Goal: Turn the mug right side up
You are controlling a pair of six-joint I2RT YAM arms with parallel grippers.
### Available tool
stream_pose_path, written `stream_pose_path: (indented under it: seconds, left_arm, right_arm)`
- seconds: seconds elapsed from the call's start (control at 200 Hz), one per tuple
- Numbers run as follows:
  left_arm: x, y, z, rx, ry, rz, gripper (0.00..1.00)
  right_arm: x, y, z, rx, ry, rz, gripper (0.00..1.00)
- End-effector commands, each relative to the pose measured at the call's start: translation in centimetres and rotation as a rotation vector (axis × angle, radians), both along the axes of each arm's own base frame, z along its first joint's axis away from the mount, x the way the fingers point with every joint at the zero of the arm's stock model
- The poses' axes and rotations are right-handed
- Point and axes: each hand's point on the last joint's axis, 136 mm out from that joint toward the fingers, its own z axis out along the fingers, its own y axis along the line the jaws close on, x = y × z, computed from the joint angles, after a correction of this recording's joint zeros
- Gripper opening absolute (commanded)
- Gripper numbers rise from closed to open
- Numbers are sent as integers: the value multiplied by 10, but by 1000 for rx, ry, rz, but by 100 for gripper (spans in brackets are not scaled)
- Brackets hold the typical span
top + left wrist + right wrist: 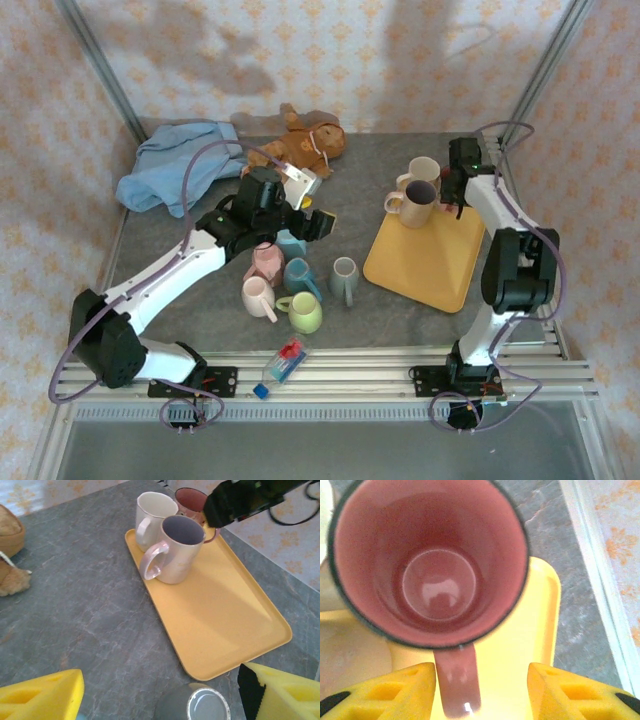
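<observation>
right pincer (480, 687) spread astride pink mug (430, 565) handle, left pincer (160, 695) spread, two mugs (175, 550) alongside

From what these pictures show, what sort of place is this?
Probably a robot test booth dressed like a home: wallpaper panels in a metal frame, a left arm and right arm bolted to a rail at the table edge, and household props such as mugs, a tray and a stuffed toy.

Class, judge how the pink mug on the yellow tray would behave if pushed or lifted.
The pink mug looks rigid and glossy, so probably slippery and breakable. Upright on the yellow tray, it should slide, not roll. Lifted by its handle alone, it may tilt.
</observation>
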Motion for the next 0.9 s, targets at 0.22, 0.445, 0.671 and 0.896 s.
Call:
stream_pose_path:
  seconds: [0.22, 0.445, 0.671, 0.896]
  left_arm:
    - [-28, 5, -2, 97, 85, 147, 82]
    - [-47, 4, -10, -27, 263, 337, 79]
    - [-69, 2, -33, -22, 412, 543, 68]
    - [-91, -27, -49, 124, 406, 587, 60]
  right_arm:
    - [-74, 37, 71, 248, -170, 15, 51]
    - [-116, 67, 77, 389, -126, 23, 49]
    - [-141, 102, 61, 544, -28, -1, 49]
    - [-178, 120, 43, 640, 63, -4, 48]
